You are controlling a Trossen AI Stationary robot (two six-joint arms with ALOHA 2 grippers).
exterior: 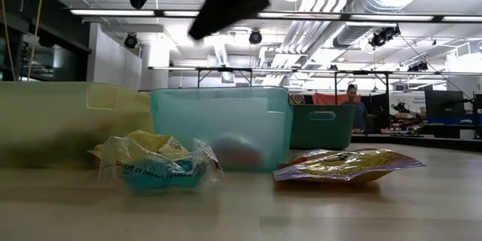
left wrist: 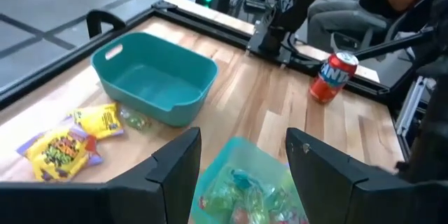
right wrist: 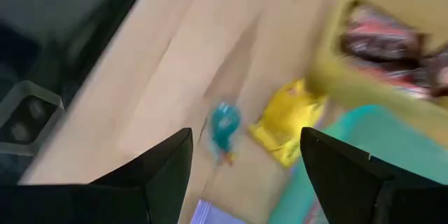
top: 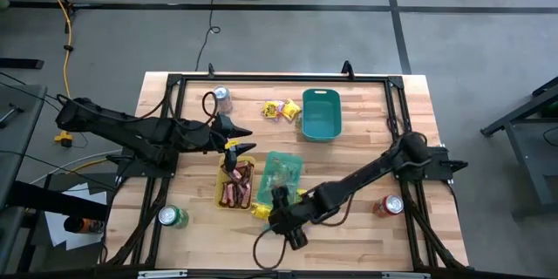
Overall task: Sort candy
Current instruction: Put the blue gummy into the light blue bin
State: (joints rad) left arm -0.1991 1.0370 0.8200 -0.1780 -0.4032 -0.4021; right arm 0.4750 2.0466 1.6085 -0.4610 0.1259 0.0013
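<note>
1. Left gripper (top: 241, 146) is reaching in from the table's left side, hanging over the yellow rectangular plastic tray (top: 221, 193) with fingers apart and nothing between them.
2. Right gripper (top: 289, 231) is stretching toward the near edge, fingers spread and empty.
3. Dark red-brown wrapped candy bars (top: 237, 185) are lying in that tray, long axes mostly running along its length.
4. Small blue wrapped sweet (right wrist: 225, 124) and bright yellow candy packet (right wrist: 288, 122) are lying on the wood just beside the tray.

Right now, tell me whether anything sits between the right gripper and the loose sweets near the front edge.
Nothing visible does. The right gripper hangs open over bare table, and its wrist view looks straight past the fingers to the blue sweet and the yellow packet beside the yellow tray. The left gripper is over the trays.
</note>
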